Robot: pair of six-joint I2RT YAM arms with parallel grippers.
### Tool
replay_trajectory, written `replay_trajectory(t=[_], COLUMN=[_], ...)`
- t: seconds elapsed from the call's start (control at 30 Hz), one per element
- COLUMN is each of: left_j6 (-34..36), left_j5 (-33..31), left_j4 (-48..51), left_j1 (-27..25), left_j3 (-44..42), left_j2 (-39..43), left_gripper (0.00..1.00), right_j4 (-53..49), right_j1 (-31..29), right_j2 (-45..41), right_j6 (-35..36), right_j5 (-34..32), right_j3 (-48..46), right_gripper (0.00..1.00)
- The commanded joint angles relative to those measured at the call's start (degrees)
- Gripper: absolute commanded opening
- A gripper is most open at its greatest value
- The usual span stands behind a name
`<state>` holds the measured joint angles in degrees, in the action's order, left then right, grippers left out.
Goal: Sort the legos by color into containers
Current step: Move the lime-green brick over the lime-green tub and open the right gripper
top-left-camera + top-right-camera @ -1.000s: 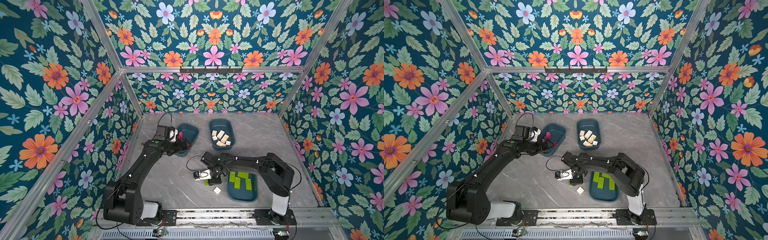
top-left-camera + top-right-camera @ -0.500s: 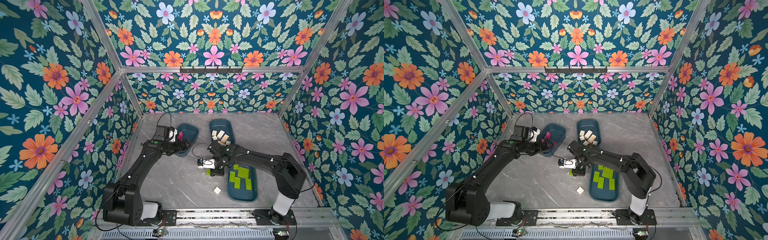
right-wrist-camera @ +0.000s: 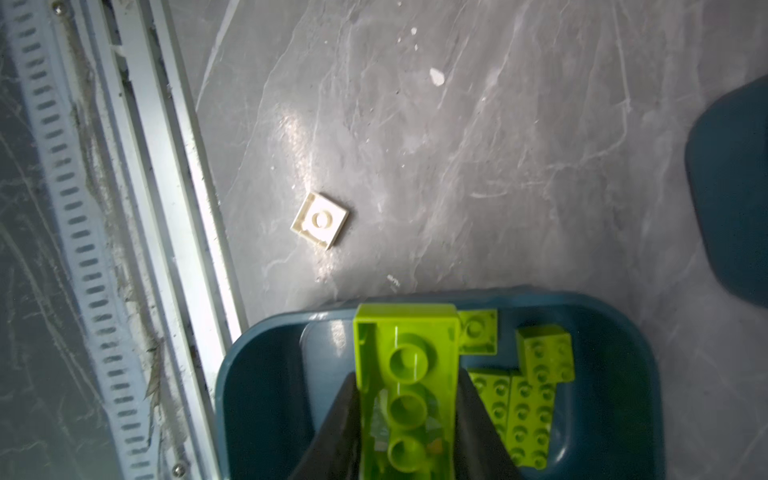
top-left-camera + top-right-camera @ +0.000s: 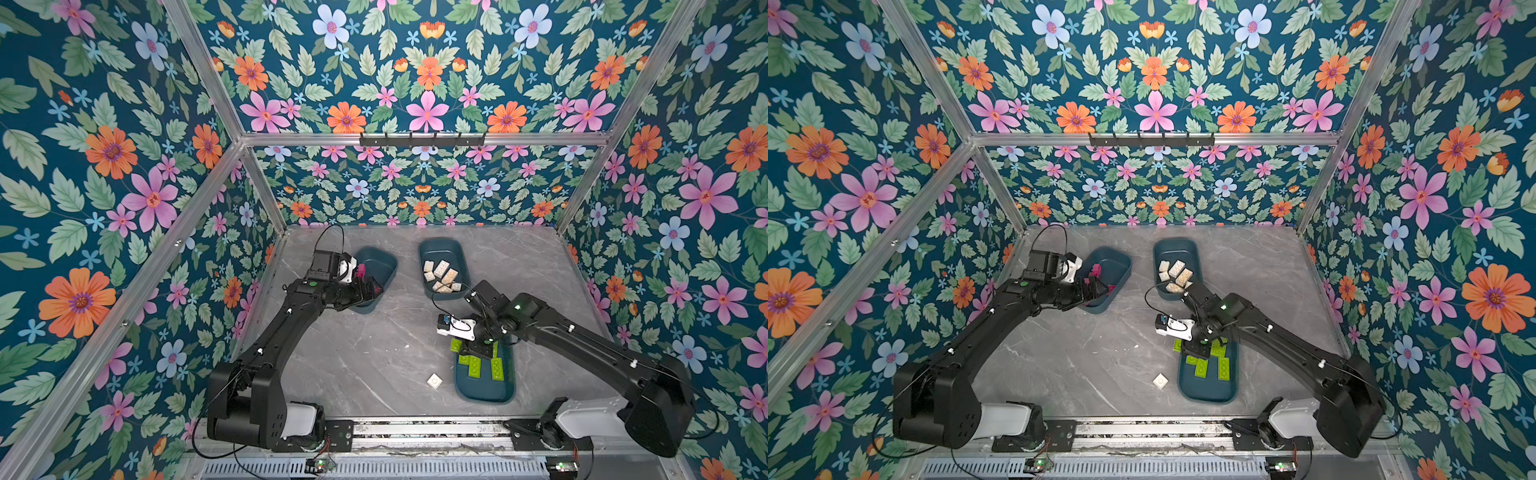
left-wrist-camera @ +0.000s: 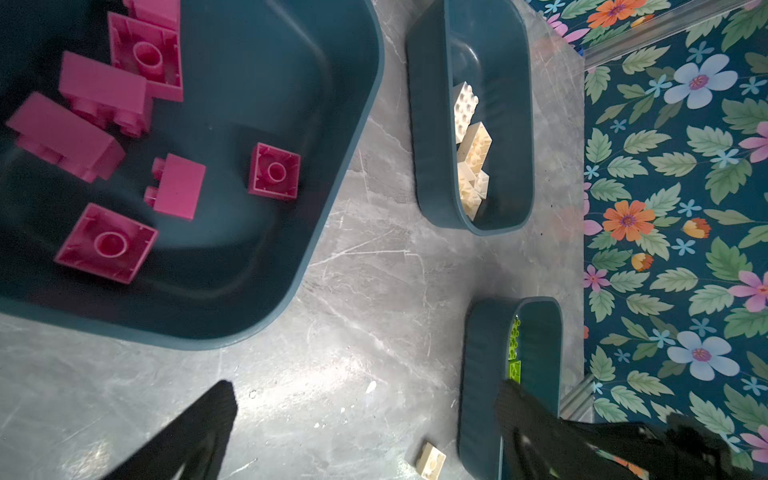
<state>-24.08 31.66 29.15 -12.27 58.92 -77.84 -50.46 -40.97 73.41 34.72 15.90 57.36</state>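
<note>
The right gripper (image 3: 407, 376) is pinching one long green brick (image 3: 405, 332) between its closed jaws, hollow side showing, at the upper end of the green tub (image 4: 486, 392) in both top views. Six more green bricks (image 3: 534, 415) are lying in this tub. One cream brick (image 4: 434, 380) is lying loose, underside up, on the grey table (image 4: 353, 353), just left of that tub. The left gripper (image 5: 365, 386) is standing wide open and holding nothing, near the pink tub (image 5: 249, 83) in the upper left of its wrist view. Seven pink bricks (image 5: 274, 170) are lying inside, one cut by the top edge. The third tub (image 4: 440, 247), upper middle, is holding about six cream bricks (image 4: 450, 276), heaped too closely for a sure count.
</note>
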Motion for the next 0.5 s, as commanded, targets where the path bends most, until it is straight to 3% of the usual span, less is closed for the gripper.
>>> replay_trajectory(t=[0.0,0.13,0.3,0.47], left_j6=[0.06,0.17,-0.19,-0.19], left_j5=[0.39,0.41,0.48,0.36], left_j4=[-0.49,-0.76,-1.19,-0.81], left_j1=[0.05,0.06,0.09,0.06], left_j3=[-0.09,-0.23,0.27,0.5], left_j2=[-0.13,-0.6,-1.35,-1.28], left_gripper=[1.0,1.0,1.0,1.0], right_j4=[-4.89,-5.94,-2.48,1.31], right_j1=[-0.14,-0.42,-2.95,-4.03], right_j2=[-3.87,-7.56,-6.34,-4.82], right_j6=[-0.16,0.52,-1.16,-2.28], right_j5=[0.1,-1.42,-0.78,-0.72], right_j3=[-4.01,-8.99,-12.28,-12.61], right_gripper=[0.26,0.26,0.31,0.56])
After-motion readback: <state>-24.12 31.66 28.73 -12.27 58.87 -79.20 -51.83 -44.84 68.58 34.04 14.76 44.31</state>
